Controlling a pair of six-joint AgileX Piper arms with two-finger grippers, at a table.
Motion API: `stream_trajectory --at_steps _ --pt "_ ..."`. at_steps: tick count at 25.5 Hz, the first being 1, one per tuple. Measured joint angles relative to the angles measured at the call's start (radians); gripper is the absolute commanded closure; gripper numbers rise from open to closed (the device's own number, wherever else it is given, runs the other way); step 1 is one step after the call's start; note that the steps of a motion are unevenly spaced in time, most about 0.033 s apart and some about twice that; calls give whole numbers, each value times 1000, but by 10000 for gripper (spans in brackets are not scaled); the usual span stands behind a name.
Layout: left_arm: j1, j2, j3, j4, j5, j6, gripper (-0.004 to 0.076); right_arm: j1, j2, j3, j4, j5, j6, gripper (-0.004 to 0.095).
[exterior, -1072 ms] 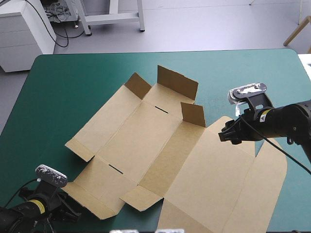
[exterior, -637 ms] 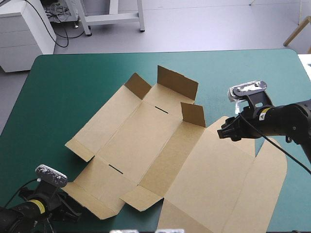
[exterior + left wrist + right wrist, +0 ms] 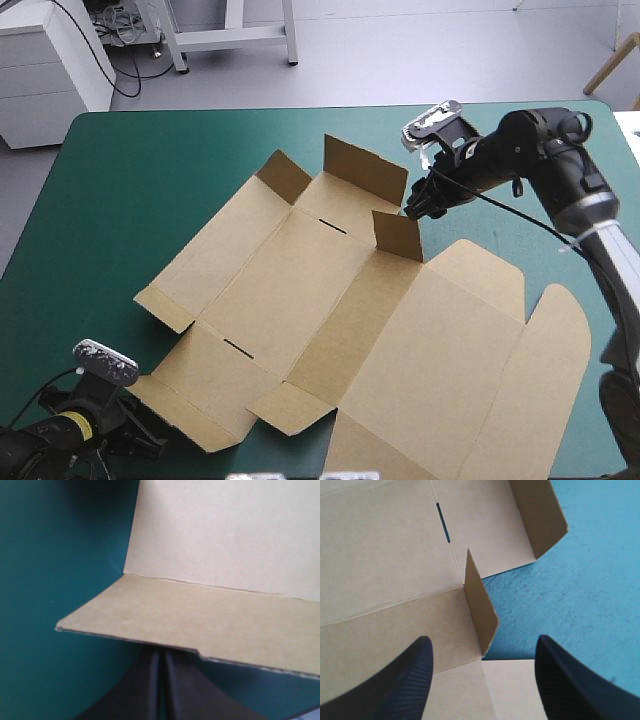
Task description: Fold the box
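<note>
My right jaws, wide open, have just swung from the lid (image 3: 470, 360) to the small raised flap (image 3: 398, 236) of the box (image 3: 290, 290), I think ready to fold it. The box lies flat mid-table (image 3: 150, 170), with the left jaws closed under its near corner.

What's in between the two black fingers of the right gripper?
A small upright flap of the brown box stands between the fingers of the open right gripper, with teal-green cover beside it. The right wrist view shows this.
</note>
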State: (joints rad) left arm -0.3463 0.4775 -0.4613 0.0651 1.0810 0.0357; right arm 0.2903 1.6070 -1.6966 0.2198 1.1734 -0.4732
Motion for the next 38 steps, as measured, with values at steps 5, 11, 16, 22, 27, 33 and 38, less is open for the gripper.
stream_trajectory --at_steps 5,11,16,22,27,33,38 --pt "0 0 0 0 1 0 734 1 213 -70 4 36 -76 364" --pt "0 0 0 0 1 0 734 36 328 -73 2 20 -159 363" --pt "0 0 0 0 1 0 734 65 375 -77 0 -18 -178 365" --pt "0 0 0 0 1 0 734 69 386 -79 -48 -24 -180 365" --pt "0 0 0 0 1 0 734 69 386 -79 -63 -24 -180 382" --pt "0 0 0 0 1 0 734 69 386 -79 -63 -4 -180 534" --pt "0 0 0 0 1 0 734 69 386 -79 -63 26 -189 922"
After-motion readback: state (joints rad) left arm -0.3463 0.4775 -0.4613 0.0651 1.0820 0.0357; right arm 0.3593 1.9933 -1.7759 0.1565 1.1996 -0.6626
